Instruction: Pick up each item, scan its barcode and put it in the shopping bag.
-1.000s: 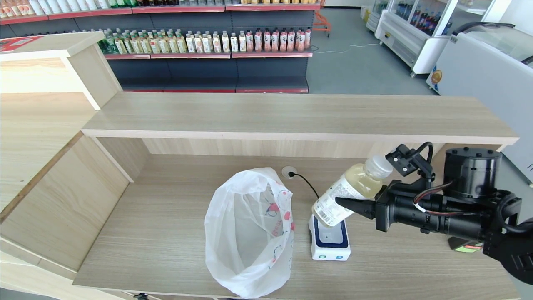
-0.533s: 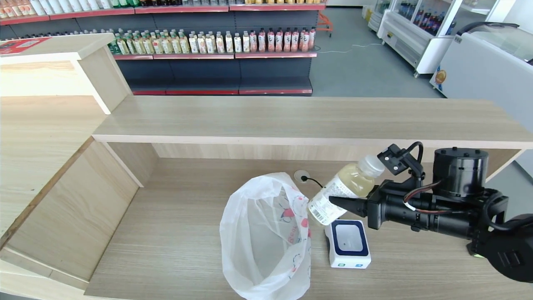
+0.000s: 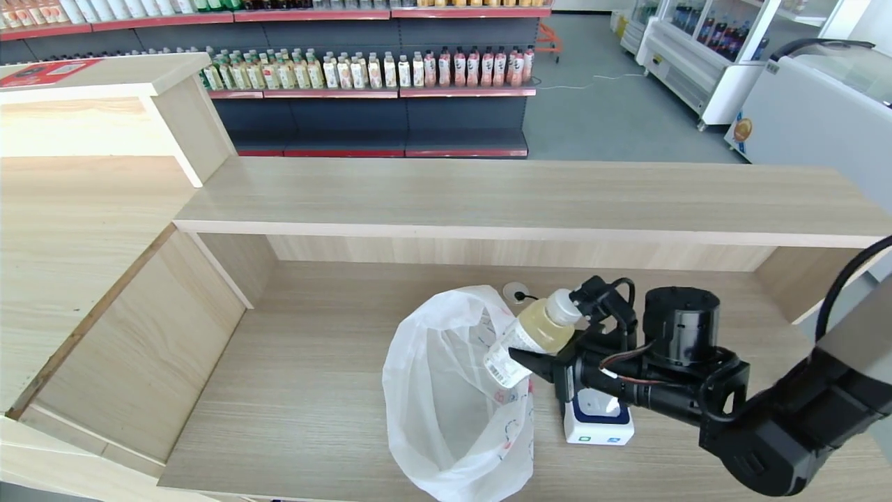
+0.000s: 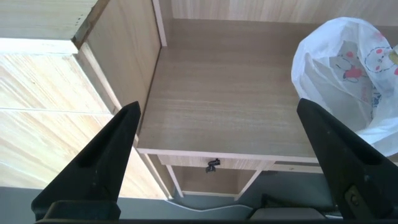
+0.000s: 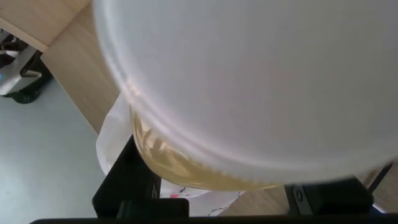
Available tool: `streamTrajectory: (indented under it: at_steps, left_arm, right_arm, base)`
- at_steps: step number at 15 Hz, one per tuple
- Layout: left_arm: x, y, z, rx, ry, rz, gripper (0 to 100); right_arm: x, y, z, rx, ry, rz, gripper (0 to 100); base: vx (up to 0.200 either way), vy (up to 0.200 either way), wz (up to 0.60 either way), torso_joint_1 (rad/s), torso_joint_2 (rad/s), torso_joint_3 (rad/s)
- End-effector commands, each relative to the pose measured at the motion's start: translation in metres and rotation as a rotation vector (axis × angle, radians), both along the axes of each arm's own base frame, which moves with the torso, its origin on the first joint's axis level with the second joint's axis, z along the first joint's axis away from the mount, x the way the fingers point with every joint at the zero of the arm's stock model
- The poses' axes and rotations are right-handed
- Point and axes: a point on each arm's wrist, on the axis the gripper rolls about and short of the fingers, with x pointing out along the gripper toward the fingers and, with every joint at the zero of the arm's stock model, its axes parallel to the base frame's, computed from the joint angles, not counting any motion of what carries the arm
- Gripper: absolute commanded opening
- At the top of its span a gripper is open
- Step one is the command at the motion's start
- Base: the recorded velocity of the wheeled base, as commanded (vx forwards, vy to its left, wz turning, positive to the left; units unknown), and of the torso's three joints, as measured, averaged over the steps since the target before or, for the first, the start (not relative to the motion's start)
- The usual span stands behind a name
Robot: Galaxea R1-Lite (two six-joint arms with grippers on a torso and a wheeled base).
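Light wood counter (image 3: 300, 390) carries everything. On it, shopping bag (image 3: 425, 418) stands open, mouth up, no item seen inside. barcode scanner (image 3: 598, 422) just beside bag. Tilted drink bottle (image 3: 529, 335) pinched in my right fingers (image 3: 536, 362), base over bag rim. Best: carry base past rim, lower well inside before release, lest bag tip. My left fingers (image 4: 106, 168) spread, holding nothing.

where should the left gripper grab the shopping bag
Probably the upper rim of the shopping bag on its left side, coming from the left: it stands open, and the right gripper holds the bottle at its right rim.
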Motion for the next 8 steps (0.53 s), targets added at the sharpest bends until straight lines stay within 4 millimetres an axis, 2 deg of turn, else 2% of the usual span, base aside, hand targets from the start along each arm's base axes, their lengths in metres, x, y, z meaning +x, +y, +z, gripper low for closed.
streamTrajectory:
  at_steps: [1, 6, 8]
  left_arm:
    - [0.000, 0.000, 0.000, 0.000, 0.000, 0.001, 100]
    - [0.000, 0.000, 0.000, 0.000, 0.000, 0.001, 100]
    - [0.000, 0.000, 0.000, 0.000, 0.000, 0.001, 100]
  right_arm:
    - [0.004, 0.021, -0.045, -0.036, 0.045, 0.032, 0]
    - [0.003, 0.032, -0.067, -0.089, 0.024, 0.072, 0]
    - [0.003, 0.031, -0.082, -0.110, -0.001, 0.081, 0]
  base:
    - [0.000, 0.000, 0.00, 0.000, 0.00, 0.000]
    - [0.000, 0.000, 0.00, 0.000, 0.00, 0.000]
    - [0.000, 0.000, 0.00, 0.000, 0.00, 0.000]
